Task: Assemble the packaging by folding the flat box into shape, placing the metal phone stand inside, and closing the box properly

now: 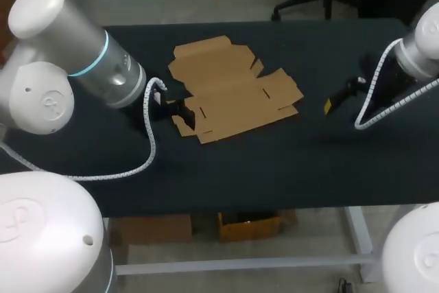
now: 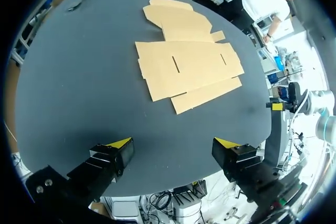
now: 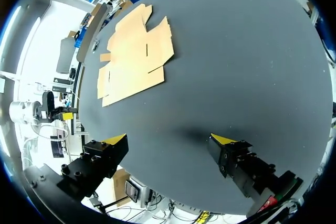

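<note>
The flat brown cardboard box (image 1: 230,90) lies unfolded on the black table (image 1: 274,162), near its middle. My left gripper (image 1: 182,112) hangs open at the box's left edge, low over the table. In the left wrist view the box (image 2: 189,66) lies ahead of the open, empty fingers (image 2: 173,148). My right gripper (image 1: 336,101) stands open to the right of the box, apart from it. From the right wrist the box (image 3: 134,56) is well ahead of the empty gripper (image 3: 170,140). A small object that I cannot identify shows in both wrist views.
Bare black tabletop surrounds the box on all sides, with wide room at the front. A small dark object (image 2: 76,8) lies near the table's far edge in the left wrist view; I cannot tell what it is.
</note>
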You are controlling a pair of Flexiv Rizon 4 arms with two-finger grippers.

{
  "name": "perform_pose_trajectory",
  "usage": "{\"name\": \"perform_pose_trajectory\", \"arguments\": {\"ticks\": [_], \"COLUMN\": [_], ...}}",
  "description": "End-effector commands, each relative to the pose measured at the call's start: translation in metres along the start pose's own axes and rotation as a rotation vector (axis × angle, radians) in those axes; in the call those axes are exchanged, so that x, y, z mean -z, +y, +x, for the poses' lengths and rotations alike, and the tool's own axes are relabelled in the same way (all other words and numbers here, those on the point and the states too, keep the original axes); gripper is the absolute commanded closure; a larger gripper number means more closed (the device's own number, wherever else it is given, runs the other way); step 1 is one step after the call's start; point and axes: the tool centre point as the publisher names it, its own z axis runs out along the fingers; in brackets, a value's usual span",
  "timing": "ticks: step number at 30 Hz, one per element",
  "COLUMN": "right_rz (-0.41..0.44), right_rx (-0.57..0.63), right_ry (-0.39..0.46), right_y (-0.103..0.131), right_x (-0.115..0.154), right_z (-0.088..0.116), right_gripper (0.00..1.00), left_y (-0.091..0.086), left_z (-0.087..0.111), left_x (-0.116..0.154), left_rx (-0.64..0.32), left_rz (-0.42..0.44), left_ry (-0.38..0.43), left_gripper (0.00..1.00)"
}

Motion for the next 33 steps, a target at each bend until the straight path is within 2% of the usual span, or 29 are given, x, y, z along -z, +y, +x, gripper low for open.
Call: {"name": "perform_pose_trajectory", "arguments": {"ticks": [1, 9, 17, 33], "right_rz": [0.023, 0.049, 0.045, 0.055], "right_rx": [0.022, 0.12, 0.156, 0.216], "right_ry": [0.003, 0.018, 0.033, 0.049], "right_y": [0.013, 0.034, 0.055, 0.092], "right_x": [0.003, 0.0, -0.006, -0.012], "right_z": [0.0, -0.001, -0.004, 0.003], "right_gripper": [0.0, 0.0, 0.0, 0.0], "left_y": [-0.002, -0.011, -0.025, -0.048], "left_z": [-0.002, -0.002, -0.01, -0.021], "left_x": [0.001, 0.007, 0.009, 0.013], "left_rx": [0.0, -0.003, -0.001, -0.012], "left_rz": [0.002, 0.008, 0.009, 0.011], "left_ry": [0.006, 0.014, 0.005, -0.001], "left_gripper": [0.0, 0.0, 0.0, 0.0]}}
